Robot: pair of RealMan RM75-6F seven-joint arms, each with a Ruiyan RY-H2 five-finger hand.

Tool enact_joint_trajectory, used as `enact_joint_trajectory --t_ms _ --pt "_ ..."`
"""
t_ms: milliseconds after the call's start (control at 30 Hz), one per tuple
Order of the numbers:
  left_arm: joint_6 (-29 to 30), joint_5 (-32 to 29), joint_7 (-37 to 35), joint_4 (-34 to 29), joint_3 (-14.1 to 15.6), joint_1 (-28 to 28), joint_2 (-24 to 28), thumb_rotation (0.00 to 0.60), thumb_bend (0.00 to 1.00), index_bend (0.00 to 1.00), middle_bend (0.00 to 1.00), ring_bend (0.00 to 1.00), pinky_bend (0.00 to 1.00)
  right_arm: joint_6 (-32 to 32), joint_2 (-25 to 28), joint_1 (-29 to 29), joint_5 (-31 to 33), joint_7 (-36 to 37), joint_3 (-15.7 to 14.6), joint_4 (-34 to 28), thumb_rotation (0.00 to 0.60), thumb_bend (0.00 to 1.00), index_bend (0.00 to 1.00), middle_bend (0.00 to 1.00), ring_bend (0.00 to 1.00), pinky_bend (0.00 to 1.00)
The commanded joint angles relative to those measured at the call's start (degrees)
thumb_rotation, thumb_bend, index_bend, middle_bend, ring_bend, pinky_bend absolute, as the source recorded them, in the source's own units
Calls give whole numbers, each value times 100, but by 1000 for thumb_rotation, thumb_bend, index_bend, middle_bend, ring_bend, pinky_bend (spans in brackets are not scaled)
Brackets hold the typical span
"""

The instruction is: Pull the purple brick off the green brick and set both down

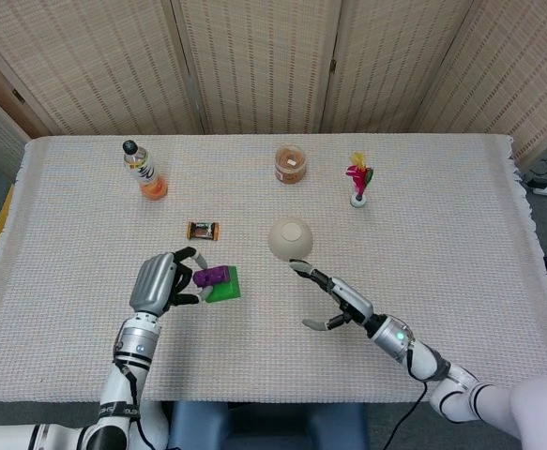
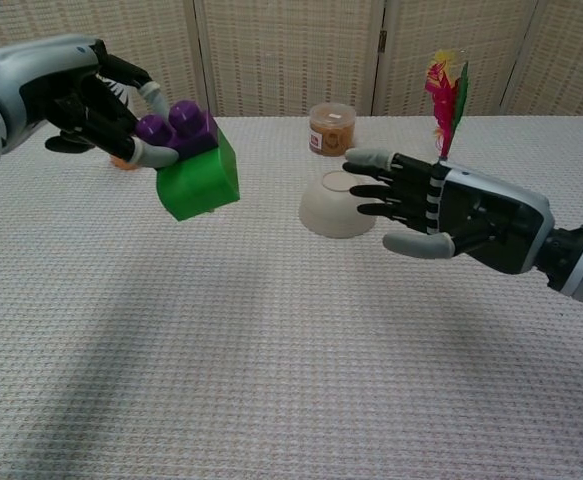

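Observation:
A small purple brick (image 2: 179,128) (image 1: 211,276) sits stuck on top of a larger green brick (image 2: 200,181) (image 1: 224,288). My left hand (image 2: 96,105) (image 1: 160,283) pinches the purple brick and holds the joined pair up in the air, tilted, over the table's left half. My right hand (image 2: 441,205) (image 1: 341,302) hangs open in mid-air near the table's middle, fingers spread and pointing left toward the bricks. A gap remains between its fingertips and the green brick.
An upturned cream bowl (image 2: 338,204) (image 1: 291,238) stands just behind my right hand. Further back are an orange jar (image 2: 332,129), a feathered shuttlecock (image 2: 444,112) and a drink bottle (image 1: 144,170). A small snack bar (image 1: 203,230) lies behind my left hand.

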Motion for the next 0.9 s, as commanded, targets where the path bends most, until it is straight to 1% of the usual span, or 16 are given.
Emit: enact_joint_trajectory --t_ms 33,200,367,667,900 --pt "-20 -12 -26 2 4 -17 -9 600 492 761 1000 1000 1000 84 -261 98 153 309 89 163 600 331 45 0 0 0" --pt "-29 -31 -30 10 25 -55 -36 600 492 761 1000 1000 1000 113 -553 227 214 423 93 444 600 331 46 0 0 0" --pt "-30 -38 0 -12 60 -101 -88 600 493 760 1000 1000 1000 58 -722 397 324 616 166 587 600 332 46 0 0 0" --pt "30 7 147 -26 67 -251 -246 600 493 761 1000 1000 1000 24 -898 622 352 749 123 494 600 331 54 0 0 0" --pt "102 -8 164 -163 28 -260 -214 600 493 761 1000 1000 1000 -90 -1000 708 422 723 65 568 600 332 54 0 0 0"
